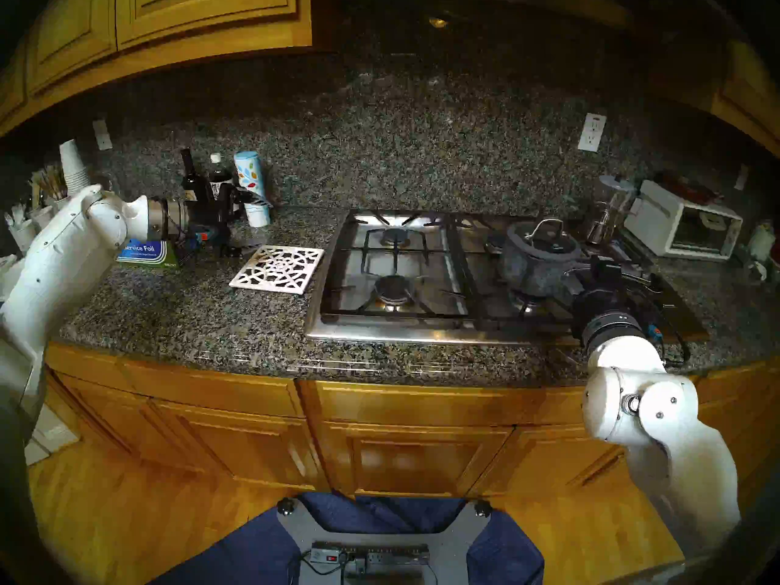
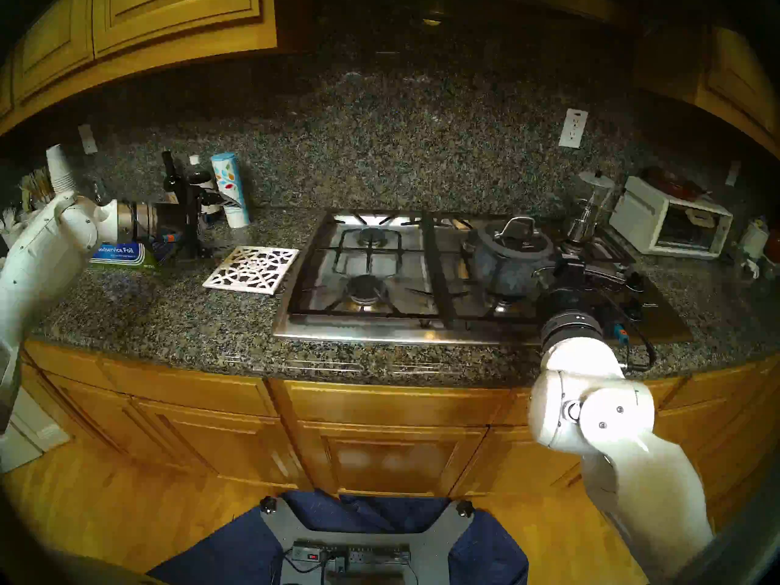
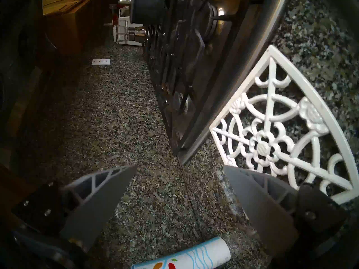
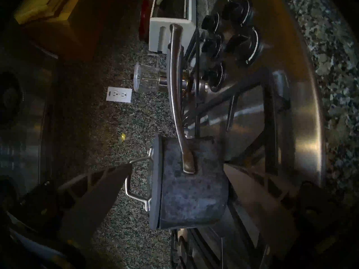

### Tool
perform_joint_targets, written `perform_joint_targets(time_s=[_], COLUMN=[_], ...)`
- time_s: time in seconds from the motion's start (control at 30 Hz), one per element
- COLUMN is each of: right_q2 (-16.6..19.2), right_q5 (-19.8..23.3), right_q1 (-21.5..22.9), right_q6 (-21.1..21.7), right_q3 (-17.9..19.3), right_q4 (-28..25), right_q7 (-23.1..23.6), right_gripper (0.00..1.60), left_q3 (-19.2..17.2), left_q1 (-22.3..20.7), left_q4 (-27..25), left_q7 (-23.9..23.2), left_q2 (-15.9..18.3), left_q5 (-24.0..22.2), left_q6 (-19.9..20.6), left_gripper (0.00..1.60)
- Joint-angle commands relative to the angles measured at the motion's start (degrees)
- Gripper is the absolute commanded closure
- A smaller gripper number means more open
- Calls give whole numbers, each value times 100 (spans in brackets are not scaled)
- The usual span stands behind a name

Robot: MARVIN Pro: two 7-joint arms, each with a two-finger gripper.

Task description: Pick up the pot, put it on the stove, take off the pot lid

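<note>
The blue-grey speckled pot (image 1: 532, 271) sits on the right half of the stove (image 1: 380, 331), on its black grates. The glass pot lid (image 1: 544, 244) is on the pot, silver loop handle up. The pot's long silver handle (image 4: 175, 88) points right towards the knobs and is free. My right gripper (image 1: 589, 271) is open just right of the pot. In the right wrist view the pot (image 4: 194, 196) shows between the fingers, one finger (image 4: 101, 194) by the lid's loop (image 4: 127, 187). My left gripper (image 1: 257, 202) is open and empty, far left by the bottles.
A white lattice trivet (image 1: 278, 268) lies left of the stove. Bottles (image 1: 190, 179), a patterned canister (image 1: 253, 187) and a foil box (image 1: 143, 252) stand at the back left. A coffee maker and a white toaster oven (image 1: 683, 229) stand right of the stove, behind the black knobs (image 4: 233, 29).
</note>
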Motion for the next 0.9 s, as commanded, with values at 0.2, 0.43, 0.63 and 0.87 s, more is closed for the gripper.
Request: perform_joint_targets(time_s=[0.2, 0.43, 0.63, 0.87], right_q2=[20, 12, 28, 54], right_q5=[623, 1043, 1237, 1444], right_q1=[77, 408, 663, 911], right_q6=[438, 784, 1007, 1224], right_q3=[561, 627, 603, 545], right_q4=[449, 974, 1270, 1577], right_q7=[789, 1236, 1429, 1605], right_gripper=[0, 0, 0, 0], left_q3=[-134, -133, -133, -133], left_q1=[-202, -200, -199, -197], left_q4=[-33, -35, -36, -38], left_q7=[62, 61, 60, 58], left_q2=[2, 3, 4, 6], left_q5=[-42, -42, -42, -42], left_q6=[14, 15, 15, 16], left_gripper=[0, 0, 0, 0])
